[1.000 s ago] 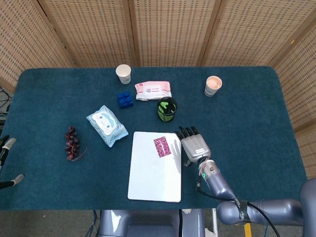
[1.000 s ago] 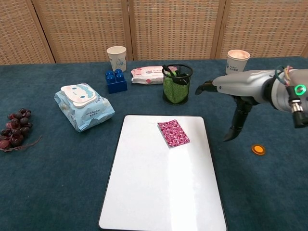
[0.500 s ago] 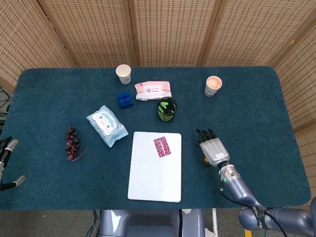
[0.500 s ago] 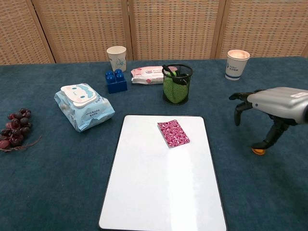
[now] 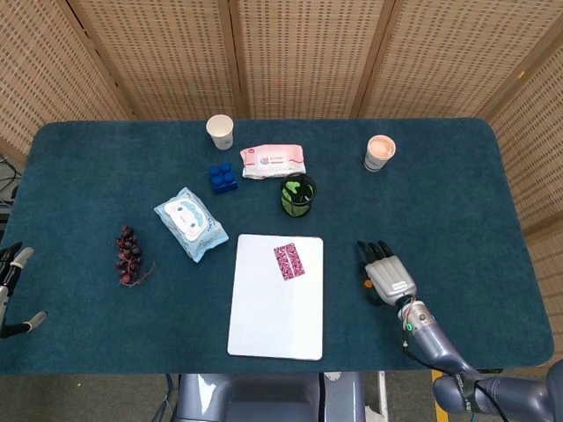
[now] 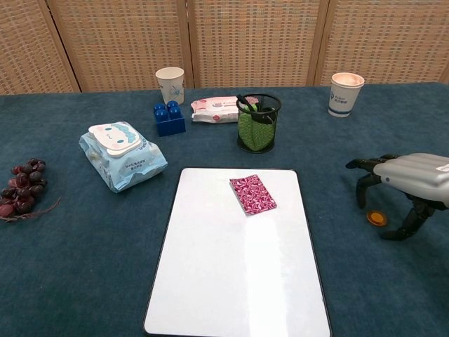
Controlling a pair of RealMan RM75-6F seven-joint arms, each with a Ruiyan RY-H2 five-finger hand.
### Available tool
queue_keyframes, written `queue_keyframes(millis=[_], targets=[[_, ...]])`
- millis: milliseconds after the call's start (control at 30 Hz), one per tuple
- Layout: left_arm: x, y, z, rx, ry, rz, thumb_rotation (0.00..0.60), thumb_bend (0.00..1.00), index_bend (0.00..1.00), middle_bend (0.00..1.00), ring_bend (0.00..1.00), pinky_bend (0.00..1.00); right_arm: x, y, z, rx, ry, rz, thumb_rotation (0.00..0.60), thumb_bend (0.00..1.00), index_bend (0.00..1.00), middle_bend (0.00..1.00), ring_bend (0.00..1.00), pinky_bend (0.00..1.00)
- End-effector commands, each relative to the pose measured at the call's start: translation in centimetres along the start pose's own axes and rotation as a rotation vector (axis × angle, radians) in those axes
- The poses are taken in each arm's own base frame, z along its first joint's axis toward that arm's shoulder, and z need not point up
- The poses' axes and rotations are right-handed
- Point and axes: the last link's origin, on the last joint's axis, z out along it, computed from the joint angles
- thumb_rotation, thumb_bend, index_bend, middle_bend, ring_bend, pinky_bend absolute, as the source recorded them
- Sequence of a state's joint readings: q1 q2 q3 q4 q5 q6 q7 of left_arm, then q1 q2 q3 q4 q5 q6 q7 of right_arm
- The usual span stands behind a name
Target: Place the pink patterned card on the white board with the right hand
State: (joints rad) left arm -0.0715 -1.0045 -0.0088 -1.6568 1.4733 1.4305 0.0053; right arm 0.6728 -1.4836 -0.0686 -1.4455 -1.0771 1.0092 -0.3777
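The right hand (image 6: 407, 184) has drawn back from the white board (image 6: 231, 281) toward the table edge, fingers apart, holding nothing. The pink patterned card (image 6: 252, 194) lies flat on the board's upper part, so placing looks done

Woven rattan screen panels (image 5: 290, 53) in wooden frames behind a table (image 5: 106, 167) covered in dark teal cloth; even, diffuse lighting.

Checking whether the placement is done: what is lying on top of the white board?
Only the pink patterned card lies flat on the white board, near its far right corner. The right hand is low over the table to the right of the board, holding nothing.
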Motion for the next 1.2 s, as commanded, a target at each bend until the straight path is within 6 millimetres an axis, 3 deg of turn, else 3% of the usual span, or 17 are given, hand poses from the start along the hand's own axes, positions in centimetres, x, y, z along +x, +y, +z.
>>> queue_keyframes(millis=[33, 333, 833, 1200], targets=[[-0.02, 0.02, -0.02, 0.0, 0.0, 0.001, 0.6, 0.0, 0.0, 0.0, 0.0, 0.0, 0.07, 0.23, 0.09, -0.003, 0.003, 0.003, 0.6, 0.26, 0.38, 0.0, 0.0, 0.0], [-0.1, 0.11, -0.02, 0.0, -0.002, 0.005, 0.6, 0.0, 0.0, 0.0, 0.0, 0.0, -0.04, 0.53, 0.2, -0.005, -0.003, 0.0, 0.6, 0.26, 0.39, 0.0, 0.0, 0.0], [-0.24, 0.16, 0.11, 0.003, -0.006, 0.011, 0.6, 0.0, 0.0, 0.0, 0.0, 0.0, -0.08, 0.9, 0.63, -0.034, -0.05, -0.016, 0.6, 0.35, 0.39, 0.0, 0.0, 0.0], [-0.28, 0.2, 0.13, 0.004, -0.007, 0.012, 0.6, 0.0, 0.0, 0.0, 0.0, 0.0, -0.61, 0.6, 0.73, -0.023, -0.054, -0.014, 0.6, 0.36, 0.51, 0.0, 0.0, 0.0]])
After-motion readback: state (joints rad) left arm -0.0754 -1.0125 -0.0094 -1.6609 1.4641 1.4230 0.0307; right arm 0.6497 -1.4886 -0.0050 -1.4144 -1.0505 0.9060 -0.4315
